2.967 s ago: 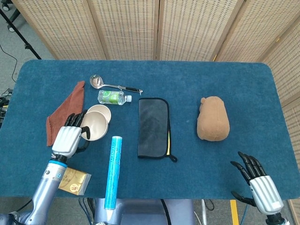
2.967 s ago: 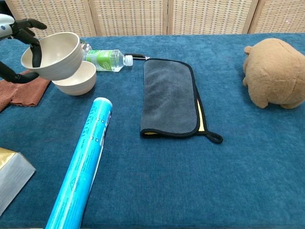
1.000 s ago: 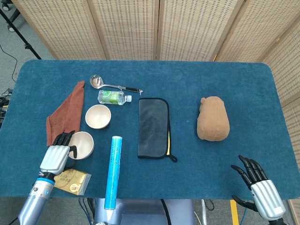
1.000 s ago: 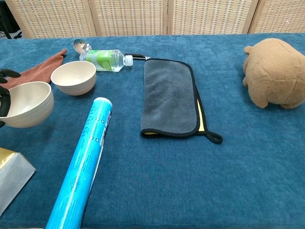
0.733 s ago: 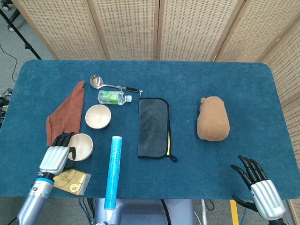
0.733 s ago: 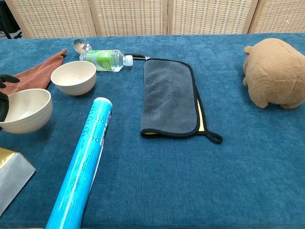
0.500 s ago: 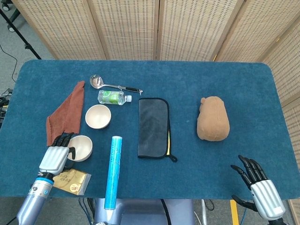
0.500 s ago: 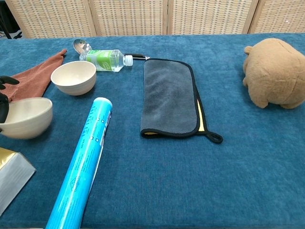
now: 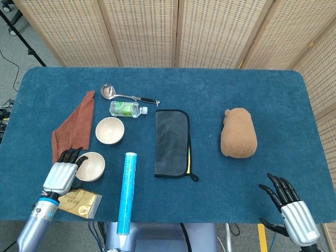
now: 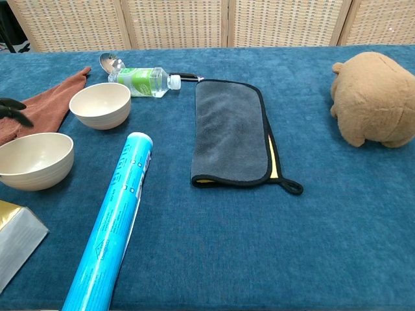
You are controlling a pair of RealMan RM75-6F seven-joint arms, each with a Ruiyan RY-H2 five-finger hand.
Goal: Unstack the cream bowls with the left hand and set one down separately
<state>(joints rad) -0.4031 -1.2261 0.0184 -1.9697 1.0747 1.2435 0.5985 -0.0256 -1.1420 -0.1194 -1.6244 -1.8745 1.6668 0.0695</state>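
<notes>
Two cream bowls stand apart on the blue table. One bowl (image 9: pixel 109 130) (image 10: pixel 100 105) sits upright beside the brown cloth. The other bowl (image 9: pixel 90 166) (image 10: pixel 35 161) rests upright nearer the front left edge. My left hand (image 9: pixel 62 176) is just left of this nearer bowl, fingers spread and holding nothing. In the chest view only its dark fingertips (image 10: pixel 13 110) show at the left edge, clear of the bowl's rim. My right hand (image 9: pixel 289 202) hangs open off the table's front right corner, empty.
A blue tube (image 9: pixel 126 191) lies right of the nearer bowl, and a gold packet (image 9: pixel 80 202) in front of it. A brown cloth (image 9: pixel 73 123), ladle (image 9: pixel 126 95) and bottle (image 9: pixel 126 109) lie behind. A grey cloth (image 9: pixel 171 143) and brown plush toy (image 9: pixel 239 133) sit further right.
The left hand carried the top bowl down and toward the front left, set it on the table, then let go; its fingers now stand off the rim.
</notes>
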